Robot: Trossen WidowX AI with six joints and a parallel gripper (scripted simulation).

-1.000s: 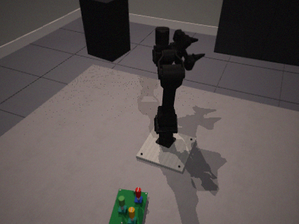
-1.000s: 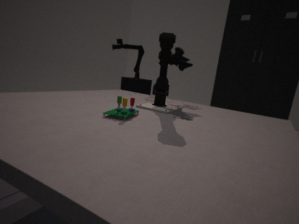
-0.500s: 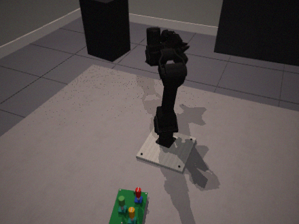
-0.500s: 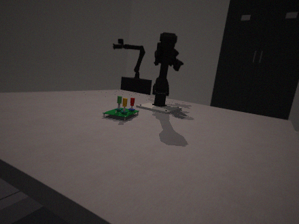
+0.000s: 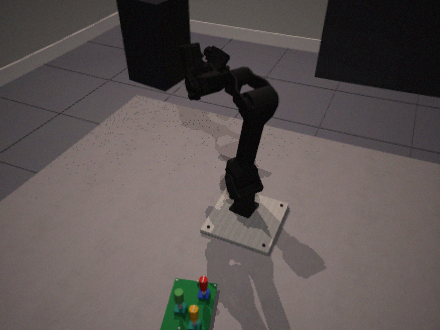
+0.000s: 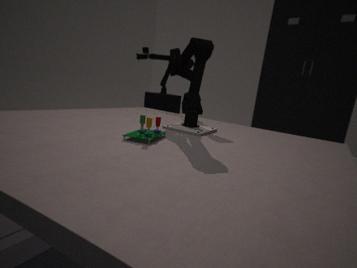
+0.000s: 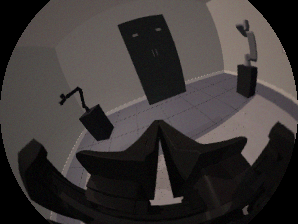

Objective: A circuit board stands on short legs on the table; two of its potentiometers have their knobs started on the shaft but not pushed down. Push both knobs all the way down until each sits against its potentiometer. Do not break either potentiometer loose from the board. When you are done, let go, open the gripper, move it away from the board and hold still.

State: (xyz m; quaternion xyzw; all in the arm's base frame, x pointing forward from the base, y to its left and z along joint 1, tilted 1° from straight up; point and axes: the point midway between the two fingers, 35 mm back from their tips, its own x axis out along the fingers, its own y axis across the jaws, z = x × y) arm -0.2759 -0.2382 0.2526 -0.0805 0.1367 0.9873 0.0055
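A green circuit board (image 5: pixel 191 285) (image 6: pixel 133 135) stands on short legs, cut off at the lower edge in the top view. It bears a green knob (image 5: pixel 179 295) (image 6: pixel 143 119), an orange knob (image 5: pixel 193 313) (image 6: pixel 149 122) and a red knob (image 5: pixel 203 283) (image 6: pixel 158 121). In the exterior view all three are upright with some shaft showing below; exact gaps are too small to tell. My gripper (image 7: pixel 158 123) is shut and empty, its fingertips touching in the wrist view. It is high above the table, on the arm's far side from the board, well away from the knobs.
The arm's pale base plate (image 5: pixel 220 227) (image 6: pixel 174 129) stands behind the board. In the wrist view a second arm on a dark pedestal (image 7: pixel 97 122), a dark cabinet (image 7: pixel 155 60) and another pedestal (image 7: pixel 246 81) with an arm stand beyond the table.
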